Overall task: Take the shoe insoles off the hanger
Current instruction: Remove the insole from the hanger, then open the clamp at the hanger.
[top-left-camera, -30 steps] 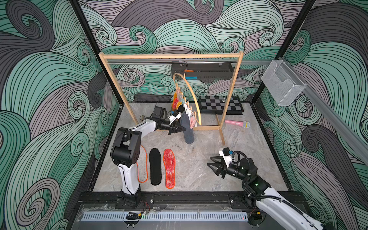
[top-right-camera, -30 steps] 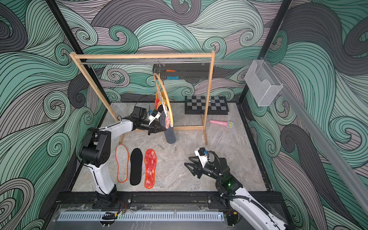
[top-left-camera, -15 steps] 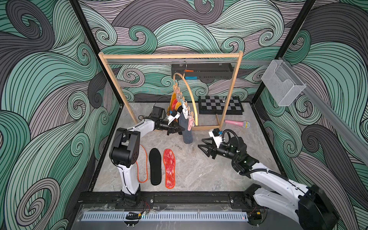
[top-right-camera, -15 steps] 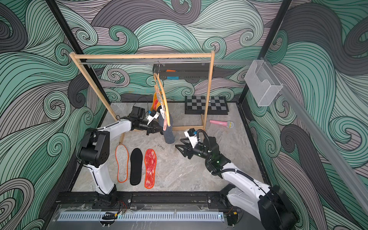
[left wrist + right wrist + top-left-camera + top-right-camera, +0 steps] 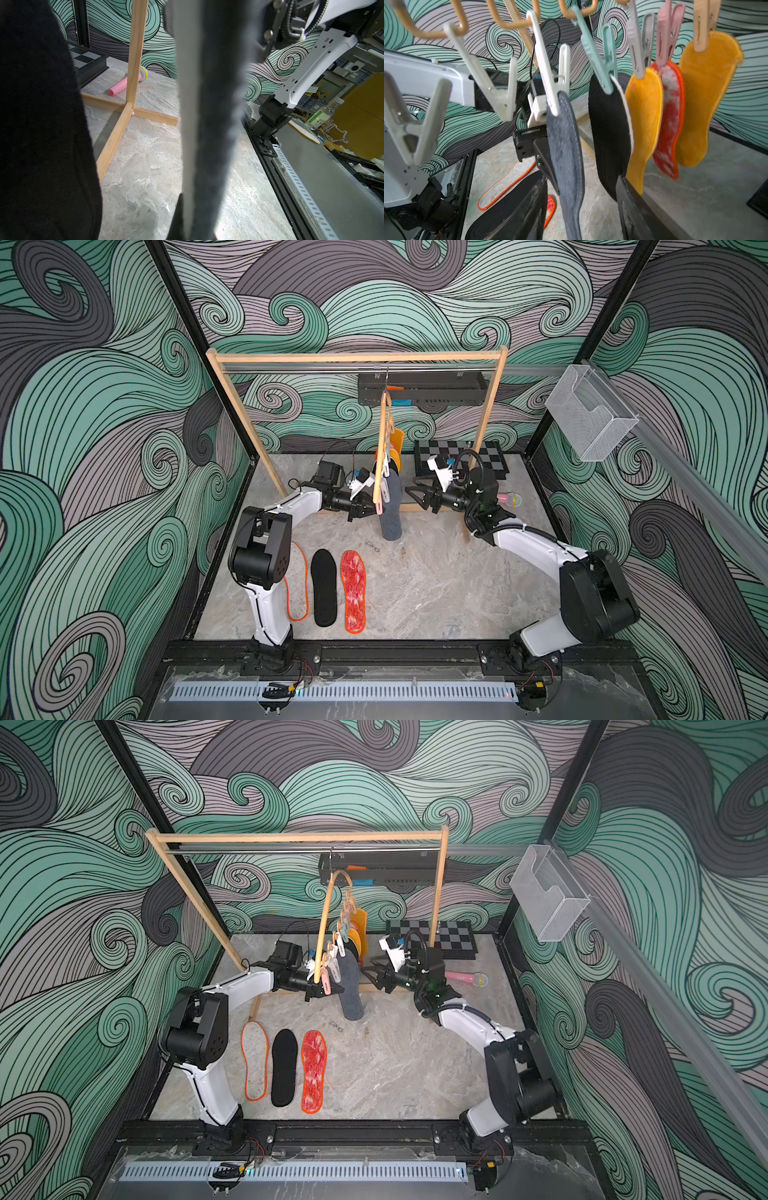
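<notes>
The wooden hanger (image 5: 380,456) (image 5: 326,928) hangs from the rack's rail with pastel pegs. A white peg (image 5: 556,83) clamps the dark grey insole (image 5: 391,514) (image 5: 566,155) (image 5: 207,124), and my left gripper (image 5: 365,510) (image 5: 322,992) (image 5: 193,228) is shut on its middle. My right gripper (image 5: 411,493) (image 5: 368,973) (image 5: 581,180) is open just right of that insole, not touching it. A black insole (image 5: 610,135), two mustard ones (image 5: 643,116) and a red-white one (image 5: 668,124) still hang. On the floor lie an orange-edged (image 5: 297,585), a black (image 5: 324,587) and a red mottled insole (image 5: 354,591).
The big wooden rack frame (image 5: 357,358) stands around the hanger, its foot bars on the floor (image 5: 116,135). A chessboard (image 5: 461,456) and a pink microphone (image 5: 509,499) lie behind my right arm. A mesh basket (image 5: 590,414) hangs on the right wall.
My right arm has swung from the front right of the table up to the hanger, beside the grey insole. The left gripper has kept its hold; the hanger has turned slightly.
</notes>
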